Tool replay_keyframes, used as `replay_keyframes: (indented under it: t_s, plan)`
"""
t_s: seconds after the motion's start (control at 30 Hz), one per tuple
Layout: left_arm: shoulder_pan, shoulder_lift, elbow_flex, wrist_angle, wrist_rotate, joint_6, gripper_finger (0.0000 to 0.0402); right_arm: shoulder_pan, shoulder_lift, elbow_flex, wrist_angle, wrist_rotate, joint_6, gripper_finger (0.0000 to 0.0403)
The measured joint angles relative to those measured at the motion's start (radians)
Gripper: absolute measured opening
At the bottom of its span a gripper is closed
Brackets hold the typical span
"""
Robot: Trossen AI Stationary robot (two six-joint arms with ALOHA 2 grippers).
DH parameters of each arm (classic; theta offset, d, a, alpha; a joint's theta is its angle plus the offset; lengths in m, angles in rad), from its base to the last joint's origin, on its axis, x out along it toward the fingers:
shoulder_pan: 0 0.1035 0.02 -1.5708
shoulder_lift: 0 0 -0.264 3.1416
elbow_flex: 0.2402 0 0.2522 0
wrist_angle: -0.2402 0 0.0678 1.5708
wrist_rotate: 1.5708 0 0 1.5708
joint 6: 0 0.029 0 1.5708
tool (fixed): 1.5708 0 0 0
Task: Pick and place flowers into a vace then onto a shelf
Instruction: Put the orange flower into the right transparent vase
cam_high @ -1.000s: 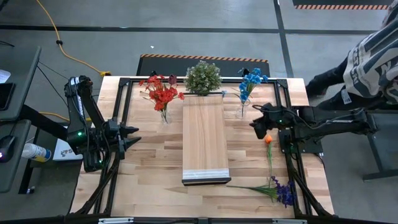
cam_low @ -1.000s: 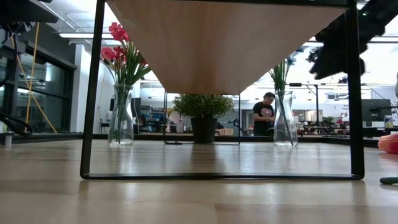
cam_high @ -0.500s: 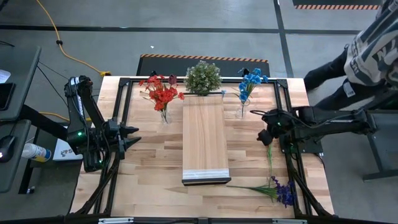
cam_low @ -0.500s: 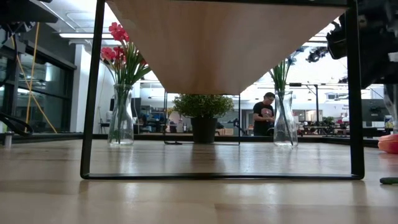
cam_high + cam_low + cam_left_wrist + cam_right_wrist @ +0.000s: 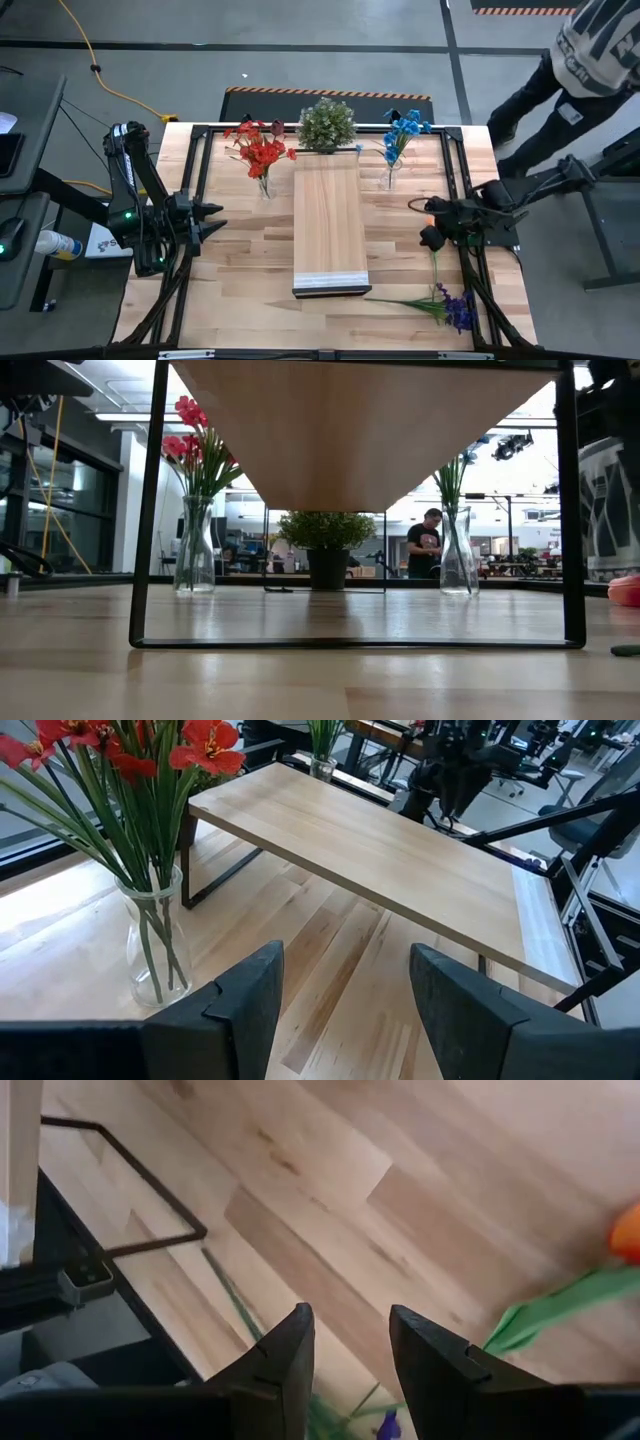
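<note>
Right end effector [image 5: 431, 238] has shifted toward the tabletop's [image 5: 250, 270] front edge, fingers apart, gripping nothing, hovering by the orange flower [image 5: 628, 1232] (stem lying flat). Left end effector [image 5: 212, 217] is waiting, open.

Bright, even light; backlit low view

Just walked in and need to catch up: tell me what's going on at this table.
A two-arm robot is sorting artificial flowers into vases. The right gripper hangs open and empty over the orange flower, which lies on the table with the purple flowers nearby. The left gripper waits open at the table's left side, holding nothing. Red flowers and blue flowers already stand in glass vases on either side of the shelf, whose top holds no vase. A person stands beside the table.
</note>
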Motion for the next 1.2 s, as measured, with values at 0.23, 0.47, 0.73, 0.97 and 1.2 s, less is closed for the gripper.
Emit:
replay_keyframes:
  t_s: [0.23,0.47,0.73,0.97,1.2]
  plan:
    - [0.0,0.0,0.0,0.0,0.0,0.0,0.025,0.191,0.0,0.0,-0.004,0.079,0.182,0.0124]
    - [0.0,0.0,0.0,0.001,0.0,0.0,0.025,0.346,0.001,0.0,-0.005,0.159,0.343,0.0124]
    - [0.0,0.0,0.0,0.002,0.0,0.0,0.025,0.437,0.022,0.0,-0.026,0.165,0.432,0.0124]
    - [0.0,0.0,0.0,0.007,0.0,0.0,0.025,0.446,0.078,0.0,-0.085,0.165,0.441,0.0124]
    - [0.0,0.0,0.0,0.007,0.0,0.0,0.025,0.445,0.138,0.0,-0.131,0.14,0.444,0.0124]
